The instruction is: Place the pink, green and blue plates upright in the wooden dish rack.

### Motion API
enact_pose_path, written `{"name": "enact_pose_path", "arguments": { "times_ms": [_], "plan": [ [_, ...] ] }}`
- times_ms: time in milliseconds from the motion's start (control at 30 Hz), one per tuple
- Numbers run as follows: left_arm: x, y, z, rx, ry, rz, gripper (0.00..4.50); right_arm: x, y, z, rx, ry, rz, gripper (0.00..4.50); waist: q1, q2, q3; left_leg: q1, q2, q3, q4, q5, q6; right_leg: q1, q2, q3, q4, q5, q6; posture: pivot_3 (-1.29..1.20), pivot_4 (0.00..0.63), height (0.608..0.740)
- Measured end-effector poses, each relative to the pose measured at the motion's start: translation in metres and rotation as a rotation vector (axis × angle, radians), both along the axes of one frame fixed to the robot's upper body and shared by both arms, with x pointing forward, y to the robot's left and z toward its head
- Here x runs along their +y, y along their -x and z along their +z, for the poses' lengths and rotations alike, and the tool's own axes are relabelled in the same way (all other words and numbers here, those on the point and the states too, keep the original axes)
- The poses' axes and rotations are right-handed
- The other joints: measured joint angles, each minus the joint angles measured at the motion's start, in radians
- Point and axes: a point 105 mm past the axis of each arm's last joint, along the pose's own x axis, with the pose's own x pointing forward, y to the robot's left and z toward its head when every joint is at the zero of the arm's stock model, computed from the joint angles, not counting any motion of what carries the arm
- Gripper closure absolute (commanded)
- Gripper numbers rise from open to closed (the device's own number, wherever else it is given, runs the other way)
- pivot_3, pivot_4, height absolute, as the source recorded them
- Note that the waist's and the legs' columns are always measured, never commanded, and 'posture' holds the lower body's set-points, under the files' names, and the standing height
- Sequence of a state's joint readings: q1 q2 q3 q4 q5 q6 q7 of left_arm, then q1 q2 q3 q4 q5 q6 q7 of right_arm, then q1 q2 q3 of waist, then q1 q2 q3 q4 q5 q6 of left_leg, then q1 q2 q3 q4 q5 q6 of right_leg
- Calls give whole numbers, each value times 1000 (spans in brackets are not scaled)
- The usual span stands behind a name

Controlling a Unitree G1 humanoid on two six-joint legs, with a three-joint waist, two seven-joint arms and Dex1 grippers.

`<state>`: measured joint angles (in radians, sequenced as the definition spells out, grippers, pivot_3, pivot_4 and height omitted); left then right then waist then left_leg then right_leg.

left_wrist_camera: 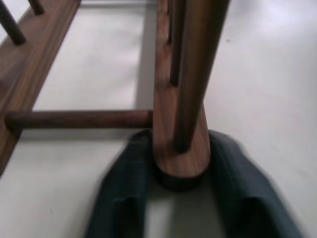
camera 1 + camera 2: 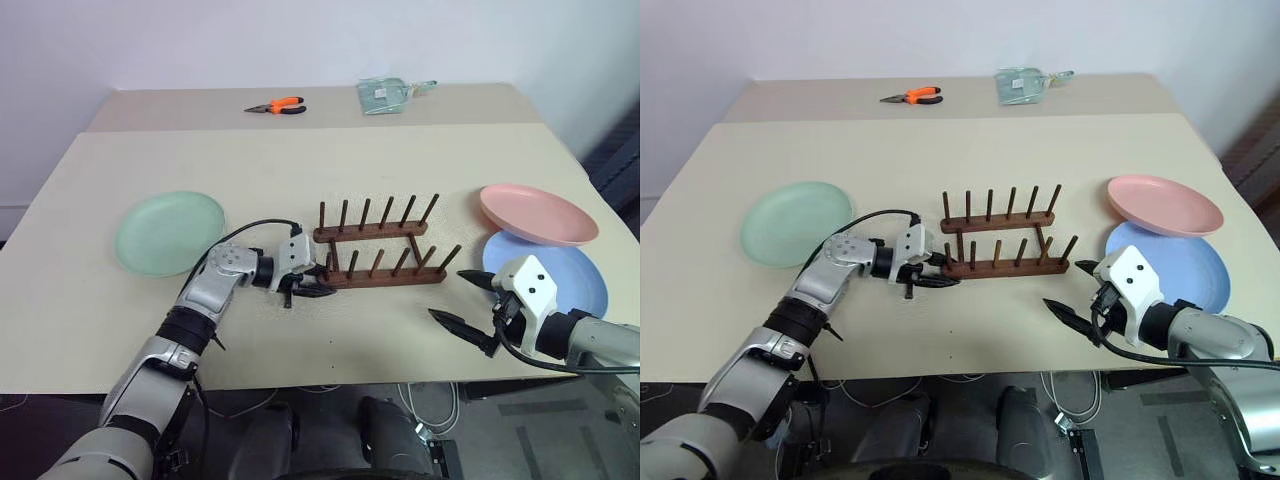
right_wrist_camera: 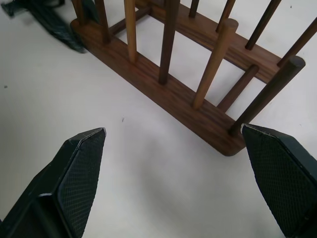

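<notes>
The wooden dish rack [image 2: 375, 250] stands empty in the middle of the table. My left gripper [image 2: 318, 290] is at the left end of its near base bar, and in the left wrist view the two fingers [image 1: 124, 193] hug the bar's rounded end [image 1: 181, 158] from both sides. The green plate [image 2: 170, 232] lies flat to the left of the rack. To the rack's right the pink plate [image 2: 538, 214] rests partly on the blue plate [image 2: 575, 275]. My right gripper [image 2: 447, 294] hovers open and empty just right of the rack, pointing at its right end [image 3: 223, 139].
Orange-handled pliers [image 2: 277, 106] and a clear plastic packet [image 2: 385, 95] lie on the far table section. The table's front edge [image 2: 330, 385] runs close below both grippers. The blue plate sits near the table's right edge.
</notes>
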<state>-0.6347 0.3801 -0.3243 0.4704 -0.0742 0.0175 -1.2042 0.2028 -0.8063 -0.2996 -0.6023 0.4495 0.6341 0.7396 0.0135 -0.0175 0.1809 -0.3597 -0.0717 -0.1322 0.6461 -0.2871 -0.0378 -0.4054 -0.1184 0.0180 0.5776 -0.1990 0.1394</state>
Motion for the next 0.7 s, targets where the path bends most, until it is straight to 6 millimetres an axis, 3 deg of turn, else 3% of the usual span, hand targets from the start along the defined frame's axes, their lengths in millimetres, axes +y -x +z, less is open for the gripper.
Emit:
{"name": "enact_pose_path", "arguments": {
  "times_ms": [67, 133, 200, 300, 367, 533, 700],
  "plan": [
    [6, -4, 1, -6, -8, 45, 361, -2, 0, -6, 20, 16, -3, 868, 0, 0, 0, 0, 0, 0, 0, 0, 0, 0, 0, 0, 0, 0, 0, 0, 150, 740],
    [13, -7, 3, -4, -16, 94, 352, -4, 2, -13, 42, 34, -3, 1845, -3, 0, 0, 1, 0, 0, -1, 0, 0, 0, 0, 0, 0, 0, 0, 0, 150, 740],
    [29, -3, 3, 8, -29, 147, 884, -4, 3, -19, 62, 38, 4, 2836, -13, 0, 0, 2, 2, 0, -2, 0, 0, 0, 1, 0, 1, 0, 0, 0, 150, 740],
    [55, 19, 3, 52, -46, 210, 2266, -2, 1, -31, 89, 61, 10, 4406, -34, 0, -1, 4, 5, 0, -6, -1, 0, -1, 1, 1, 1, 0, 0, 0, 150, 740],
    [60, 33, 1, 77, -58, 219, 3187, -2, -2, -43, 109, 82, 3, 4500, -29, 1, -1, 4, 7, 0, -6, -1, 0, -2, 1, 1, 1, 0, 0, 0, 150, 740],
    [16, 48, -4, 108, 19, 237, 3187, 0, -30, -50, 28, 152, -35, 4500, 2, 1, -2, 2, 2, 0, 1, -1, 0, 2, -1, 1, -1, -1, -1, 0, 150, 740],
    [-18, 35, -7, 55, 53, 339, 3187, 3, -60, -49, -53, 185, -89, 4500, 4, -1, -3, 3, 0, -1, 2, 0, 0, 5, -1, 1, 0, -1, 0, 0, 150, 740]
  ]
}}
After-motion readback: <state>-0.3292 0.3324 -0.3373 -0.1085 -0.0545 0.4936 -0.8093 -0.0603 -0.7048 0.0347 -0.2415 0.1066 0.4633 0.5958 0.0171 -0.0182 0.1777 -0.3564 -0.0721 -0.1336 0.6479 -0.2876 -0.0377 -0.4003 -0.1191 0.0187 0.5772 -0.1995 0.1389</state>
